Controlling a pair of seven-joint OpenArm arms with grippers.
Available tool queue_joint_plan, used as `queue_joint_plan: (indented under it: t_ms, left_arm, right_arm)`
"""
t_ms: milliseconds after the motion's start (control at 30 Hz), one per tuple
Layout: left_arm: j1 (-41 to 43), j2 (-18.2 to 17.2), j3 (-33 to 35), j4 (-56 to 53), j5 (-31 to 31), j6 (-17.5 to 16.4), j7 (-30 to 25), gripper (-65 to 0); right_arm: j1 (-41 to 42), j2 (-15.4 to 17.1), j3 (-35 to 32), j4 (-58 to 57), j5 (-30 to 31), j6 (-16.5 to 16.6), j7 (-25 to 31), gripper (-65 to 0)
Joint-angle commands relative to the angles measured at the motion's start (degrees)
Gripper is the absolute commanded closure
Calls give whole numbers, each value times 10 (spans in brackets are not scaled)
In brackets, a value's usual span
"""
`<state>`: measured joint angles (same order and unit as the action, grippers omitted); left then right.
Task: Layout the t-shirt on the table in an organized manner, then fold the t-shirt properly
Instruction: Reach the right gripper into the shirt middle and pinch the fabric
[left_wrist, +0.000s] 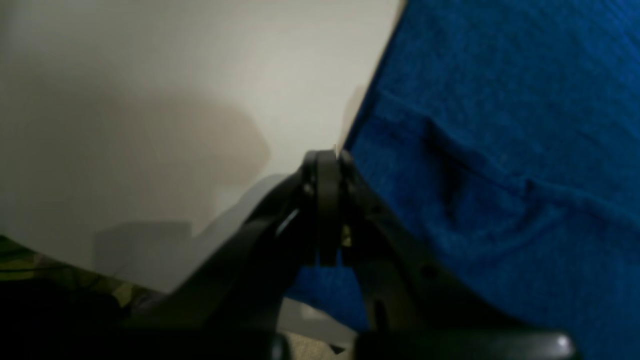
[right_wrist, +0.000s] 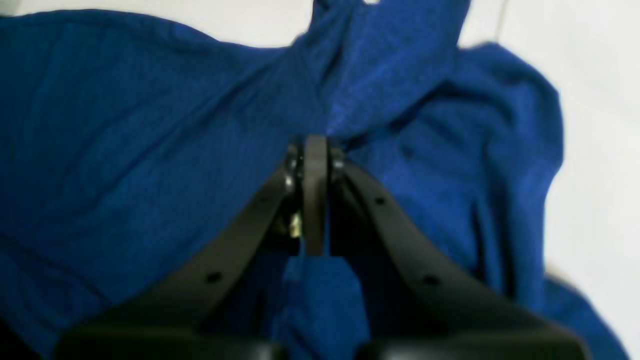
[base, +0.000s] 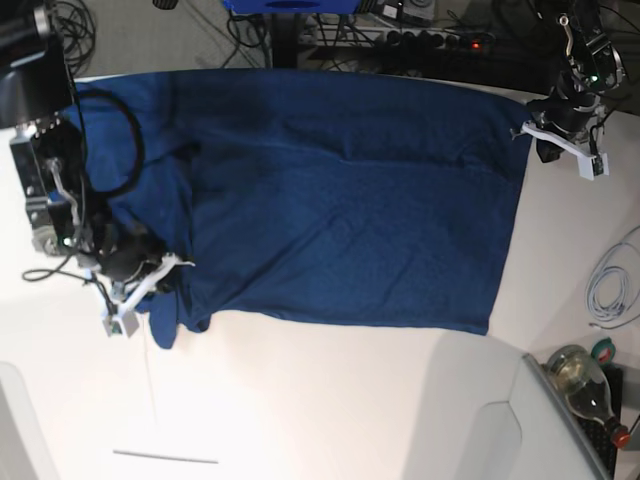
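You're mid-layout — both jaws shut on the t-shirt (base: 340, 190): body spread on the worktop (base: 330, 400), sleeve end bunched — folding remains.

one t-shirt (base: 340, 200) across one table (base: 330, 400). two arms, one gripper each: left gripper (base: 535, 130) at two o'clock, right gripper (base: 170, 265) at nine o'clock. one bottle (base: 585, 385) at four o'clock, one white cable (base: 610, 285) at three o'clock.
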<state>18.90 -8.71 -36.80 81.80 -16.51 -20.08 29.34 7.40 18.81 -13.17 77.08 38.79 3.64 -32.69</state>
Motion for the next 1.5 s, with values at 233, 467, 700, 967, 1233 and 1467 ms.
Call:
queue_joint_plan:
  t_ms: [233,467,700,967,1233,1467]
  left_arm:
    - [-1,-8,-23,11,-4,-2,-10,0]
    - [35,-22,-83,27,-3,-3,-9,0]
    - [68,-43,-85,28,-8,-3,-10,0]
    - [70,-42,-85,28,-7,-3,-10,0]
    - [64,-41,-80,28,-8,-3,-10,0]
    - [63,-41,-79,28,-8,-3,-10,0]
  right_arm:
    - [-70,-47,-2,115,4,4,10,0]
    - [-78,-73,-79,135,3,4,-1,0]
    - [-77,-109,-148,133,2,3,0,0]
    - [-80,-78,-205,133,2,3,-30,0]
    - [-112,-72,-209,137,7,3,-62,-2]
    - [-124,-72,-206,137,7,3,-105,-3]
